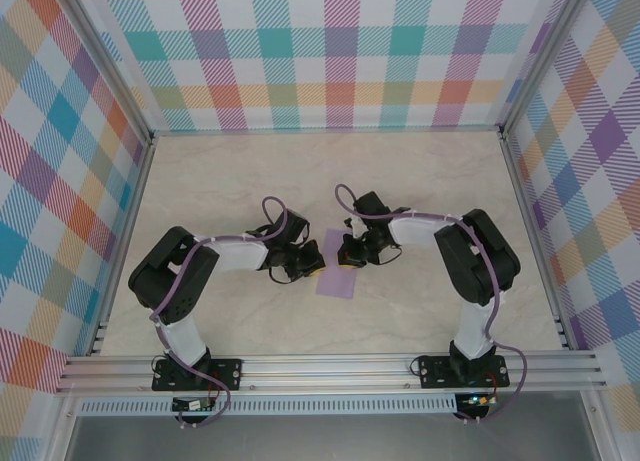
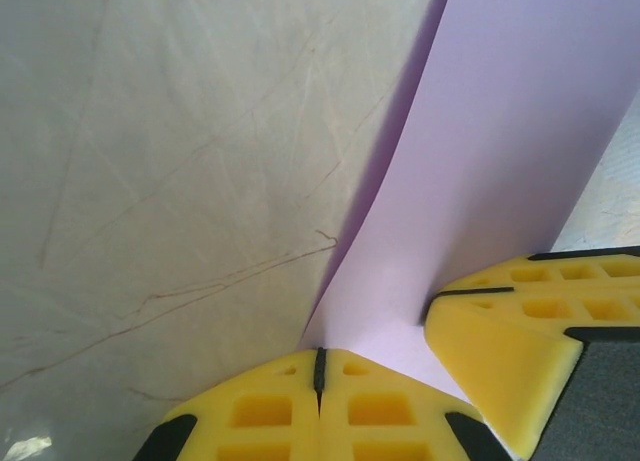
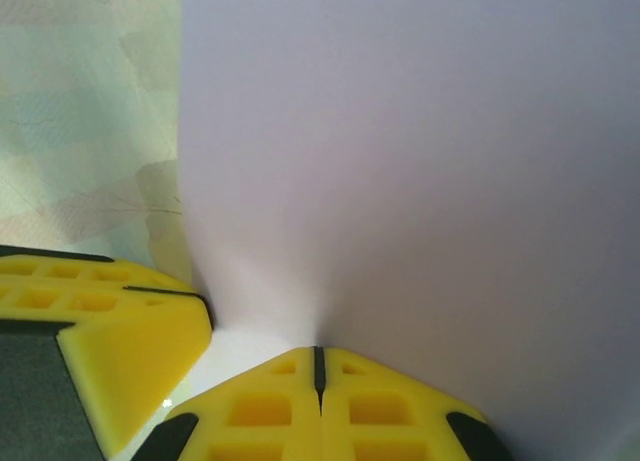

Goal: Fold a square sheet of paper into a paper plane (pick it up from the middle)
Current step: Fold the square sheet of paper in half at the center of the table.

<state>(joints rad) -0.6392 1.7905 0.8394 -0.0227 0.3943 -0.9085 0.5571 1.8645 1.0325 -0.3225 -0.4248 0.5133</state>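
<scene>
My left gripper (image 2: pixel 320 373) and right gripper (image 3: pixel 318 369) were squeezed closed on the square sheet of paper (image 2: pixel 500 161); I needed to lift both together, gently.

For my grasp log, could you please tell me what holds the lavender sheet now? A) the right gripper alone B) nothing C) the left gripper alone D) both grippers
D: the left gripper and the right gripper are each shut on an edge of the square sheet of paper.
</scene>
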